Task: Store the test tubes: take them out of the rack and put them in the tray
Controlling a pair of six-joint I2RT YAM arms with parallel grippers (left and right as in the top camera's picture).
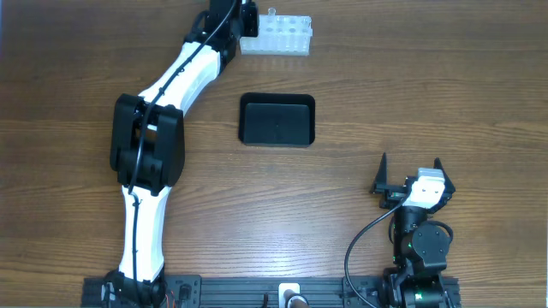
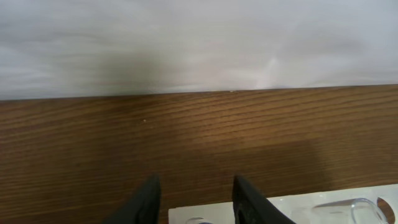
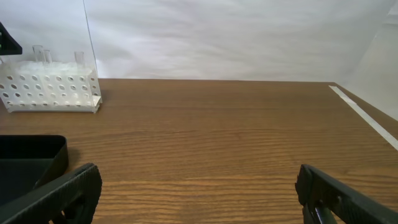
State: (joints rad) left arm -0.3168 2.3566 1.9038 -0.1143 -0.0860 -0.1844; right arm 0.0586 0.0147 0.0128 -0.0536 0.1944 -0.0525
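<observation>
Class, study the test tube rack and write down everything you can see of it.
The test tube rack is a white, plastic-looking block, longer than it is tall, its side wall pierced by rows of small round holes. A few clear tubes stand upright in its top. It sits flat on the wooden table near the far edge, beyond the black tray and apart from it. The left gripper, open, hangs over one end; whether it touches cannot be told.

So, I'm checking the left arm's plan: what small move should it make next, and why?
Probably ease the left hand down onto a test tube in the rack: its fingers stand open just above the rack's top, holding nothing, and the black tray looks empty.
</observation>
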